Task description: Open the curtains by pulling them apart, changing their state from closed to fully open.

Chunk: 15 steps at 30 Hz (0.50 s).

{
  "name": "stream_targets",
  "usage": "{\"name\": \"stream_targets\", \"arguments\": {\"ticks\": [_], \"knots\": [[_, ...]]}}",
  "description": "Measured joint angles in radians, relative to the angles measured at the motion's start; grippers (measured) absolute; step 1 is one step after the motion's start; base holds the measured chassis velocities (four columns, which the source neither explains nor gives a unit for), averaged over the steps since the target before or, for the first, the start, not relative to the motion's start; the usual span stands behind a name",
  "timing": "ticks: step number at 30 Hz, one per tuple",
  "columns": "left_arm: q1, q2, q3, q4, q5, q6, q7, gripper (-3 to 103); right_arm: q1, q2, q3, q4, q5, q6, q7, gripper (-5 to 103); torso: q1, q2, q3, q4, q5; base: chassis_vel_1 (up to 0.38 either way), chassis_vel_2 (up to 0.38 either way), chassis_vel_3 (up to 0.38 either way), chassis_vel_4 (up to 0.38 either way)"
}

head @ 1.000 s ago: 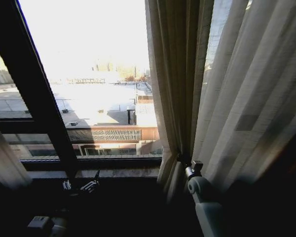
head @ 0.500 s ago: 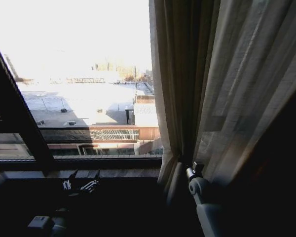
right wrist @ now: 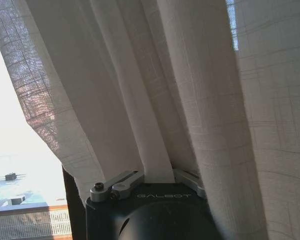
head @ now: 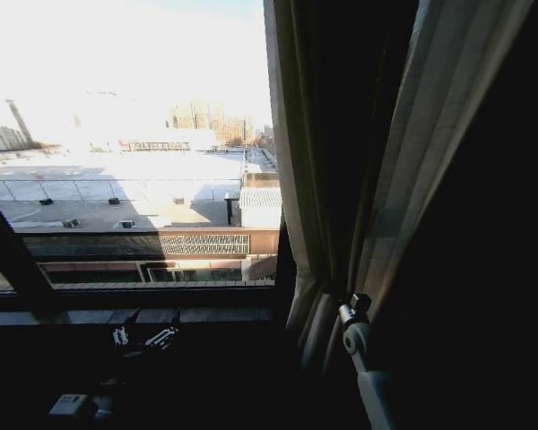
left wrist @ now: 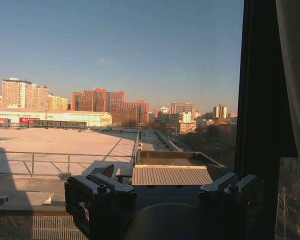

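The right curtain (head: 316, 179) hangs bunched in long pleats at the right of the window, its lit outer folds (head: 439, 116) running up to the right. My right gripper (head: 354, 307) is low at the foot of the bunch. In the right wrist view a fold of the sheer fabric (right wrist: 140, 75) runs down between the jaws, and the right gripper (right wrist: 157, 176) is shut on it. My left gripper (head: 148, 336) hovers low over the window sill, well left of the curtain. In the left wrist view it (left wrist: 162, 172) is open and holds nothing, with a strip of curtain (left wrist: 295, 75) at that view's edge.
The bare glass (head: 134, 161) takes up the left and middle, looking out on rooftops. A dark slanted frame bar (head: 13, 260) crosses the lower left. The sill (head: 161, 315) runs below the glass. The room to the far right lies in deep shadow.
The whole head view has shifted, sliding the dark frame bar to the left edge. The right gripper stays shut on the curtain fold. The left gripper keeps its place over the sill.
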State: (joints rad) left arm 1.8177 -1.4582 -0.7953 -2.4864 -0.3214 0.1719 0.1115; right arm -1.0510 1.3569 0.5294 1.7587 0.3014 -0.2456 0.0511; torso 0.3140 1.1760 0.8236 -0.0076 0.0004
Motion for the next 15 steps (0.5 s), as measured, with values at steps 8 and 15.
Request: {"name": "stream_targets", "arguments": {"ticks": [8, 15], "knots": [[0.006, -0.012, 0.002, -0.001, 0.004, -0.011, 0.001, 100, 0.021, 0.006, 0.039, -0.041, 0.0, 0.002, 0.016, 0, 0.0, 0.0, 0.0, 0.0, 0.0003, -0.088, -0.085, 0.105, 0.061], [0.004, -0.017, 0.008, 0.004, 0.007, -0.013, 0.001, 100, 0.077, -0.003, 0.118, -0.119, 0.015, 0.001, 0.108, 0, 0.0, 0.0, 0.0, 0.0001, -0.0004, 0.027, 0.027, -0.023, -0.02]]}}
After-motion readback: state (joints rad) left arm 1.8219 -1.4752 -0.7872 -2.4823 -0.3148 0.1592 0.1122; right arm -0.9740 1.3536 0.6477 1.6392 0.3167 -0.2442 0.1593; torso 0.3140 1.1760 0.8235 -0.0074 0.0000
